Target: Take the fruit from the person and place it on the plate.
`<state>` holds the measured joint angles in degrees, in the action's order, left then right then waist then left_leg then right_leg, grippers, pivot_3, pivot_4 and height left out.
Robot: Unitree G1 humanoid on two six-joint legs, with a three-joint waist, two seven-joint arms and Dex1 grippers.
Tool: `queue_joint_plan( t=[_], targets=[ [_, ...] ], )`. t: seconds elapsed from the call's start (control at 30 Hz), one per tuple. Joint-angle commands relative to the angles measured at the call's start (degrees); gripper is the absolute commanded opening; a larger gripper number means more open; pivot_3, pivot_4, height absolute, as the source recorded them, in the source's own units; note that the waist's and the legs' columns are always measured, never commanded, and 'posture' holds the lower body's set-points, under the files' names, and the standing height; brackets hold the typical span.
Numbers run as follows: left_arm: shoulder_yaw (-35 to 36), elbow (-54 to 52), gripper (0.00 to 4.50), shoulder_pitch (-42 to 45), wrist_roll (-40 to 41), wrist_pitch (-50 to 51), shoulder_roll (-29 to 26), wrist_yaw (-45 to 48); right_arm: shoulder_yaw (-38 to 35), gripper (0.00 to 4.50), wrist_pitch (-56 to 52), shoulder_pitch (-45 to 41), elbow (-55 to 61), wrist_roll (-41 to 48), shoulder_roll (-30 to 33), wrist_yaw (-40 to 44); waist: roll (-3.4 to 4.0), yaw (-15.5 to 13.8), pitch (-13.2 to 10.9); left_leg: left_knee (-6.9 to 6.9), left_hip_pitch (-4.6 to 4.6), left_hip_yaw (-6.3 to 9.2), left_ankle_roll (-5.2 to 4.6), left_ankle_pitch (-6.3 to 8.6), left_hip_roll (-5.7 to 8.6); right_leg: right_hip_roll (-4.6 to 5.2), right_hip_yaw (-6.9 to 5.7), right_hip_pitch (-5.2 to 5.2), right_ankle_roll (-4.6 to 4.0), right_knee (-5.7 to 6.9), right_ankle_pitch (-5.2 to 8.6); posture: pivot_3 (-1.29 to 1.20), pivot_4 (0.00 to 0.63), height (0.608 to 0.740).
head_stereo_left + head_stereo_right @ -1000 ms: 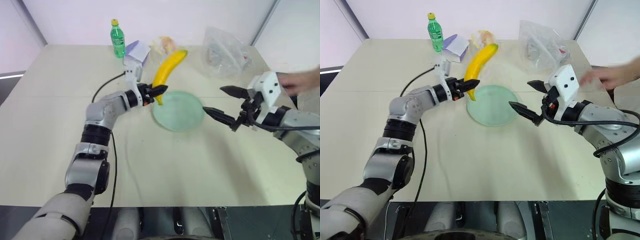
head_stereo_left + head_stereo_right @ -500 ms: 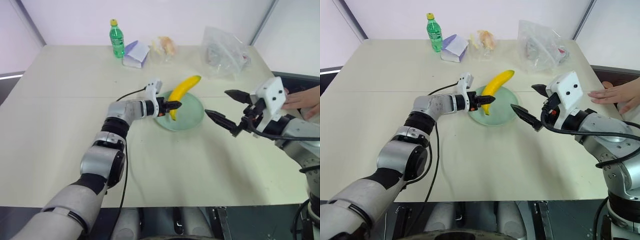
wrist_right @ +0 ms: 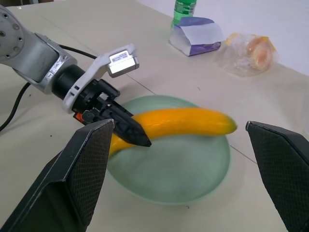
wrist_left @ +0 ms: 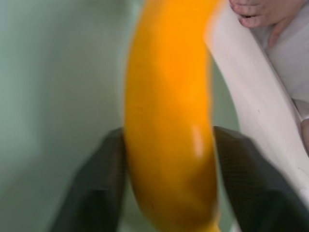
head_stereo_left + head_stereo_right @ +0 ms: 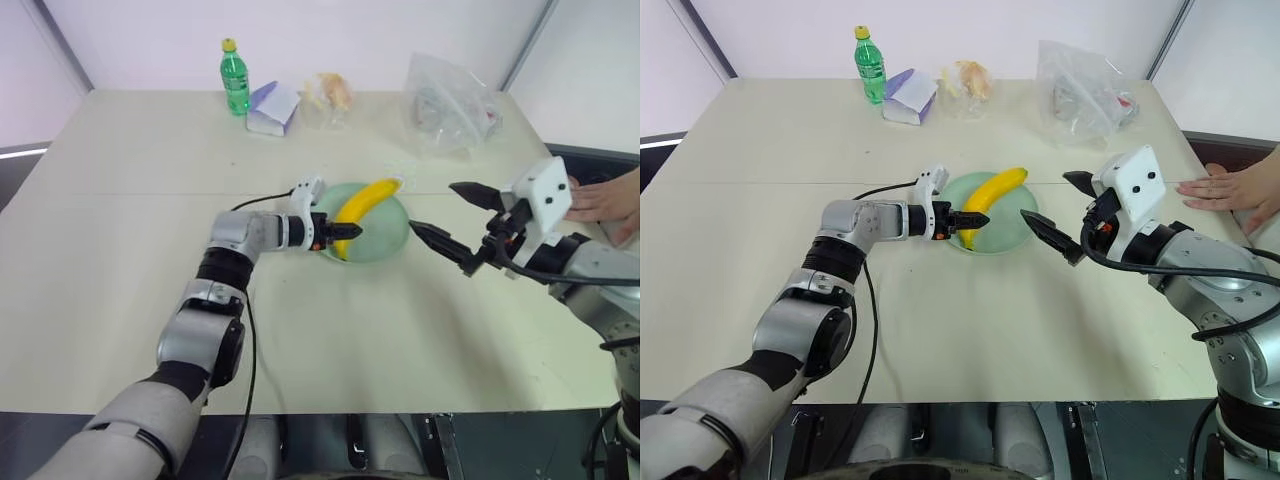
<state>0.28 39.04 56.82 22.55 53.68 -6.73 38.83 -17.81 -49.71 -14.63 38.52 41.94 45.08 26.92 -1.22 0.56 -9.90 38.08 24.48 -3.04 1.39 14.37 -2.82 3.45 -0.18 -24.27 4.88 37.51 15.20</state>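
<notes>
— Starting at the left gripper (image 5: pixel 978 220): state?
— Opening, about half open, with its fingers still either side of the banana (image 5: pixel 995 188). In the wrist view both black fingers (image 4: pixel 96 193) sit either side of its lower end, with gaps showing.
— Where's the banana?
— Over the plate (image 5: pixel 1010 228), running from about 7 o'clock to 1 o'clock. The end between the fingers is at the 7 o'clock side and the far tip reaches just past the rim at 1 o'clock. Can't tell if it is resting on the plate.
— Plate?
— Pale green, round, mid-table (image 5: pixel 760 150). The left gripper comes in from its 9 o'clock side, pointing roughly level.
— Right gripper (image 5: pixel 1044 195)?
— Fingers spread wide, nothing between them. It hangs just off the plate's 3 o'clock edge, aimed at the plate and not touching it.
— Person?
— Bare hand (image 5: pixel 1230 188) lying flat at the table's edge, farther out at 3 o'clock, behind the right gripper's white housing and well apart from the plate.
— Rest of the table?
— Along the far edge: green bottle (image 5: pixel 869 65) with a yellow cap, upright, at 11 o'clock. A purple-and-white carton (image 5: pixel 908 96) is just beside it. Food in clear wrap (image 5: pixel 970 78) sits near 12 o'clock, and a crumpled clear bag (image 5: pixel 1085 90) at 1 o'clock.
</notes>
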Motion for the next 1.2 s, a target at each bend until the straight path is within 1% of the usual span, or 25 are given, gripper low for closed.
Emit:
queue_joint_plan(
  t=[0.03, 0.27, 0.4, 0.6, 0.77, 0.8, 0.83, 0.9, 0.97, 1.03, 1.13, 1.2],
  targets=[
    [0.6, -2.3, 4.44, 0.2, 0.2, 0.8, -0.4, -0.1, -0.2, 4.5, 1.1, -1.3, 0.5, 0.2, 0.3, 0.2, 0.0, 0.0, 0.0, 0.0, 0.0, 0.0, 0.0, 0.0, 0.0, 0.0, 0.0, 0.01, 0.0, 0.0, 0.0, 0.0, 0.15, 0.731],
    [2.1, -4.7, 4.44, 0.3, 1.2, 2.5, -1.1, -0.5, 1.1, 4.5, 1.8, -2.7, -0.7, -0.4, 0.1, 0.9, 0.0, 0.0, 0.0, 0.0, -0.01, 0.01, 0.0, 0.0, 0.0, 0.0, 0.0, 0.01, 0.0, 0.0, 0.0, 0.0, 0.15, 0.731],
    [2.7, -8.3, 4.44, 0.2, 2.0, 4.3, -2.8, -0.3, 1.3, 4.5, 2.0, -2.8, -0.8, -0.5, 0.0, 0.9, 0.0, 0.1, 0.0, 0.0, -0.01, 0.02, 0.0, 0.0, 0.0, -0.01, 0.0, 0.01, 0.0, 0.0, 0.0, 0.0, 0.15, 0.731],
    [3.5, -15.1, 4.44, 0.4, 2.8, 4.6, -7.7, 0.2, 1.8, 4.5, 2.6, -3.1, -1.4, -0.8, -0.1, 1.3, 0.01, 0.0, 0.0, 0.0, -0.01, 0.02, 0.0, 0.0, -0.01, 0.0, 0.0, 0.01, 0.0, 0.0, 0.0, 0.0, 0.15, 0.731],
    [0.4, -21.9, 4.44, -0.8, 0.8, 1.4, -13.3, 2.4, 2.1, 4.5, 2.9, -3.5, -2.0, -1.0, 0.2, 2.0, 0.01, 0.0, 0.0, 0.0, -0.01, 0.01, 0.0, 0.0, -0.01, 0.0, 0.0, 0.01, 0.0, 0.0, 0.0, 0.0, 0.15, 0.731],
    [-1.6, -25.7, 4.44, -2.5, -1.2, -4.1, -16.9, 5.7, 2.0, 4.5, 3.0, -3.5, -2.2, -0.9, 0.5, 2.3, 0.01, 0.0, 0.0, 0.0, -0.01, 0.0, 0.0, 0.0, -0.01, 0.01, 0.0, 0.02, 0.0, 0.0, 0.0, 0.0, 0.15, 0.731],
    [-4.1, -29.7, 4.44, -4.8, -3.9, -11.7, -20.8, 9.9, 1.7, 4.5, 3.0, -3.4, -2.4, -0.7, 0.8, 2.8, 0.01, 0.1, 0.0, 0.0, -0.01, 0.0, 0.0, 0.0, -0.01, 0.01, 0.0, 0.01, 0.0, 0.0, 0.0, 0.0, 0.15, 0.731],
    [-8.9, -33.8, 4.44, -10.1, -11.3, -30.8, -29.1, 17.2, 1.0, 4.5, 3.0, -2.7, -2.7, -0.4, 1.7, 4.1, 0.04, 0.5, 0.0, -0.08, -0.08, -0.03, 0.01, 0.0, -0.06, -0.02, 0.09, -0.01, -0.02, 0.0, 0.01, 0.0, 0.15, 0.731],
    [-9.3, -33.2, 4.44, -13.0, -13.9, -41.8, -32.6, 19.5, 0.5, 4.5, 3.2, -2.0, -3.1, -0.5, 2.4, 5.0, 0.09, 0.1, 0.0, -0.18, -0.11, -0.12, 0.01, -0.01, -0.09, -0.04, 0.11, -0.07, -0.05, 0.0, 0.02, 0.0, 0.15, 0.731],
    [-5.5, -35.2, 4.44, -14.7, -9.1, -42.2, -33.0, 21.8, 0.1, 4.5, 3.3, -1.1, -3.6, -0.8, 3.3, 6.1, 0.1, -0.8, 0.0, -0.14, -0.08, -0.12, 0.01, -0.01, -0.08, -0.02, 0.04, -0.06, -0.1, 0.01, 0.03, 0.0, 0.15, 0.731],
    [-1.5, -36.8, 4.44, -15.3, -8.6, -42.2, -33.3, 18.0, -0.3, 4.5, 4.1, 1.1, -4.5, -2.2, 5.0, 8.1, 0.0, -1.8, 0.0, 0.04, 0.03, -0.1, 0.01, 0.0, -0.01, 0.11, -0.02, 0.01, -0.09, 0.0, 0.04, 0.0, 0.15, 0.731],
    [1.2, -39.5, 4.44, -16.8, -7.0, -40.2, -33.6, 16.4, -0.9, 4.5, 4.4, 1.9, -5.3, -2.3, 5.4, 8.9, 0.0, -1.7, 0.0, 0.11, 0.06, -0.13, -0.01, 0.0, 0.01, 0.12, 0.01, 0.09, -0.09, -0.18, 0.03, 0.0, 0.15, 0.731]
  ],
)
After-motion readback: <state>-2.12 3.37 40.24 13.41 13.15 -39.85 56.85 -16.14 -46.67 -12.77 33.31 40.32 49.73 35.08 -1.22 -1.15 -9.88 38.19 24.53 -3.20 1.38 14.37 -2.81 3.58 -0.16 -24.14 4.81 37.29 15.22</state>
